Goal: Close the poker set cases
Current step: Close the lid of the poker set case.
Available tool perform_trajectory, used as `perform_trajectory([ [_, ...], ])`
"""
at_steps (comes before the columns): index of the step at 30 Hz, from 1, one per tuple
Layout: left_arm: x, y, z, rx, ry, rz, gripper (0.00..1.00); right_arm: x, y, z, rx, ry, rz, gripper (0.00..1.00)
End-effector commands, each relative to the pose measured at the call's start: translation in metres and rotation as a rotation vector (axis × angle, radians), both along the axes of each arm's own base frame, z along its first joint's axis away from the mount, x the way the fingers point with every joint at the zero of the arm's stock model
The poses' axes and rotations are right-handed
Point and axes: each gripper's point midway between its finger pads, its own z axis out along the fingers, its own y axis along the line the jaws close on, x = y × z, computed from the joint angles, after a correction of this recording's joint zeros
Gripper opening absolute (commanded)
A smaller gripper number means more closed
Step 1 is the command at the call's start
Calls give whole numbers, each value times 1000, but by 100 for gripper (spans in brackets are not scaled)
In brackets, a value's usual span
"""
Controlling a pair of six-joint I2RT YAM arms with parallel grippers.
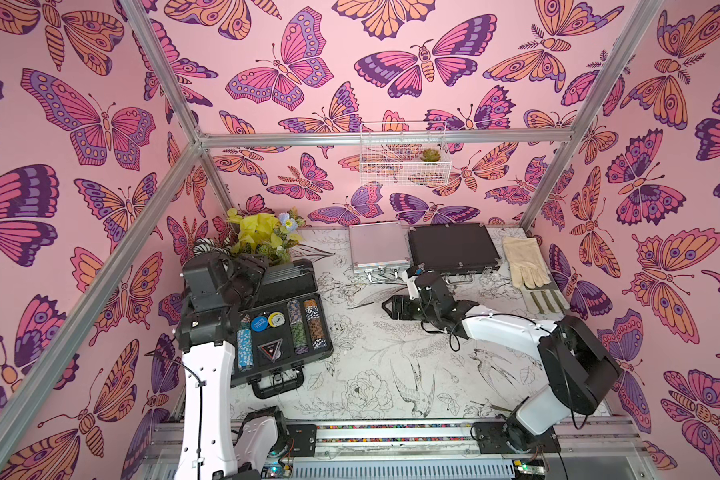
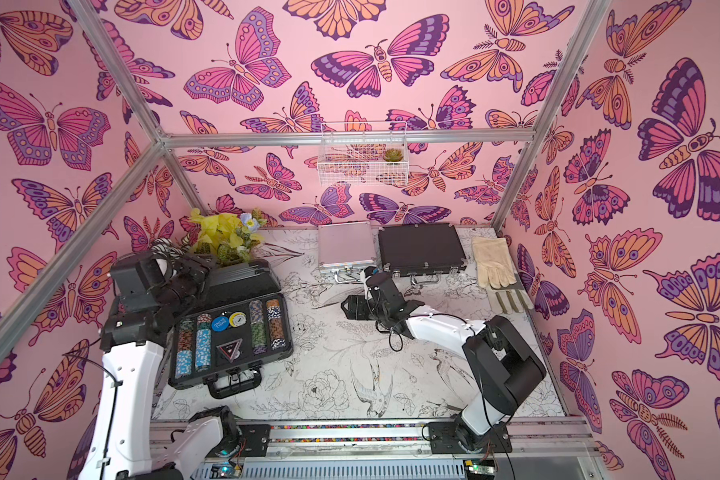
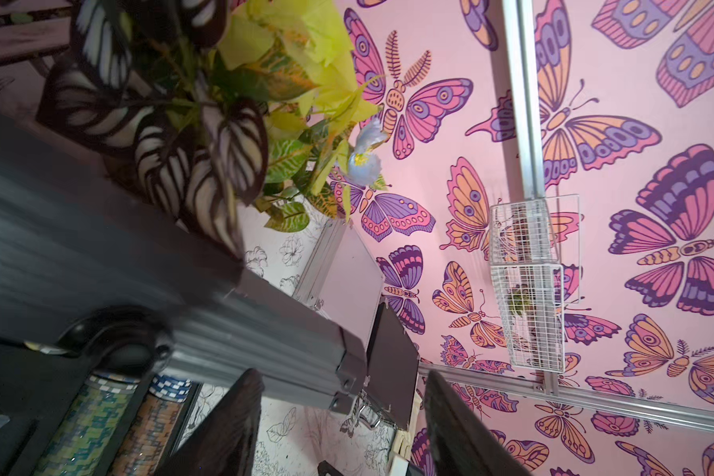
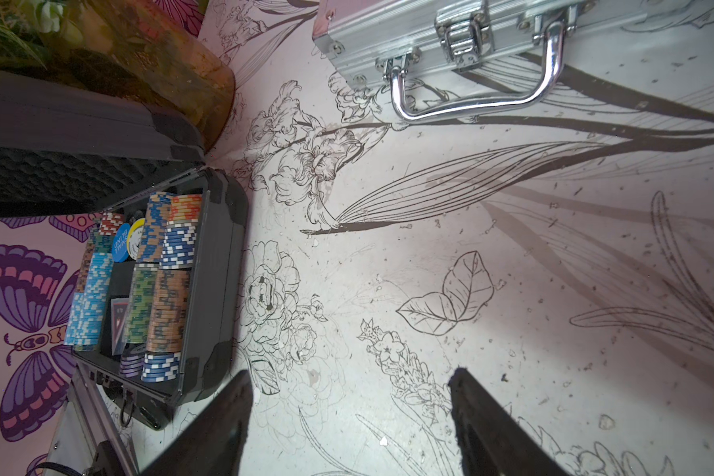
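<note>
The large black ribbed case (image 1: 327,332) lies open at the left, with chips (image 1: 296,328) in rows in its tray. Its lid (image 1: 287,276) is raised and tilted. My left gripper (image 1: 252,266) is open at the lid's back left. In the left wrist view the lid's corner (image 3: 347,371) sits just ahead of the gap between my fingers (image 3: 231,424). The silver case (image 1: 377,247) and the black metal-trimmed case (image 1: 452,247) lie shut at the back. My right gripper (image 1: 387,307) hovers open over bare table in front of them, holding nothing (image 4: 351,383).
A potted plant (image 1: 262,237) stands right behind the open case's lid. A cream glove (image 1: 524,262) lies at the back right. A wire basket (image 1: 404,153) hangs on the back wall. The silver case's handle (image 4: 470,99) sticks out toward the table's middle.
</note>
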Motion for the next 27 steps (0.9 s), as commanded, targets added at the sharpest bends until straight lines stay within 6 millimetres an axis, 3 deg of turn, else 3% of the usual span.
perform_trajectory([
  [1, 4, -4, 1, 38, 6, -33, 64, 0, 6, 3, 21, 3, 3, 76],
  [4, 6, -6, 13, 76, -18, -49, 64, 0, 6, 2, 18, 4, 3, 76],
  [7, 14, -8, 11, 95, -3, -71, 64, 1, 7, 1, 20, 6, 6, 76],
  [12, 20, -15, -20, 120, 73, -103, 63, 0, 6, -1, 19, 10, 6, 76],
  [19, 13, -20, -46, 197, 150, -162, 63, -3, 3, -8, 5, 17, 3, 77],
  [27, -6, -50, -100, 393, 334, -336, 62, -3, 7, -17, 18, 41, 6, 77],
])
